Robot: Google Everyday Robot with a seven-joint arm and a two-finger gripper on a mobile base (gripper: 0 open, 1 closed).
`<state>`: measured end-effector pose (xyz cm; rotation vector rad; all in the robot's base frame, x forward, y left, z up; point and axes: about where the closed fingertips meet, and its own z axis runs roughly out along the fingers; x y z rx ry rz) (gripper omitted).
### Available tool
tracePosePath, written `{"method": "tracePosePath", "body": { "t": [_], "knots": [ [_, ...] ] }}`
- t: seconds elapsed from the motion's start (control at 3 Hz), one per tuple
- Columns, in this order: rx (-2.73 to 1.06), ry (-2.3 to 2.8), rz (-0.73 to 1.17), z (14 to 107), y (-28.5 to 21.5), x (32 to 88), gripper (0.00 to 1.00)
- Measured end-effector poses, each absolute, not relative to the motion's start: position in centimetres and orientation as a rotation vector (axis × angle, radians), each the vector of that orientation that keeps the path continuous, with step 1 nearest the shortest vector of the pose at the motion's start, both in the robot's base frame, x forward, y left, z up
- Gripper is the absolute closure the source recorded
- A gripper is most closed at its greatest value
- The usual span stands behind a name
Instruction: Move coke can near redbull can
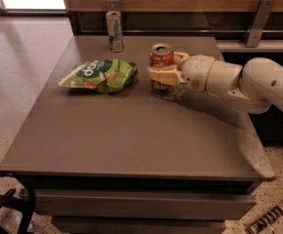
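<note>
The coke can (161, 56), red-orange with a silver top, stands upright near the back middle of the grey table (131, 135). My gripper (164, 75) reaches in from the right and is shut on the coke can, with one cream finger (162, 75) across its front. The can looks slightly off the tabletop, with a shadow under it. The redbull can (114, 30), slim and silver-blue, stands upright at the table's back edge, to the left of and behind the coke can, well apart from it.
A green chip bag (100, 75) lies flat just left of the coke can. A wooden wall with metal brackets (256, 16) runs behind the table. My white arm (258, 84) spans the table's right side.
</note>
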<state>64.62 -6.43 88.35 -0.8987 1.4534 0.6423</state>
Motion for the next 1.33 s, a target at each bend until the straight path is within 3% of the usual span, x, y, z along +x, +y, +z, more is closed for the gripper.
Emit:
{"method": "tracePosePath", "body": {
  "t": [0.67,1.33],
  "knots": [
    [-0.882,1.525,0.642,88.6,-11.6,71.4,1.00],
    [-0.836,1.501,0.691,91.9,-13.1,76.0,1.00]
  ]
}}
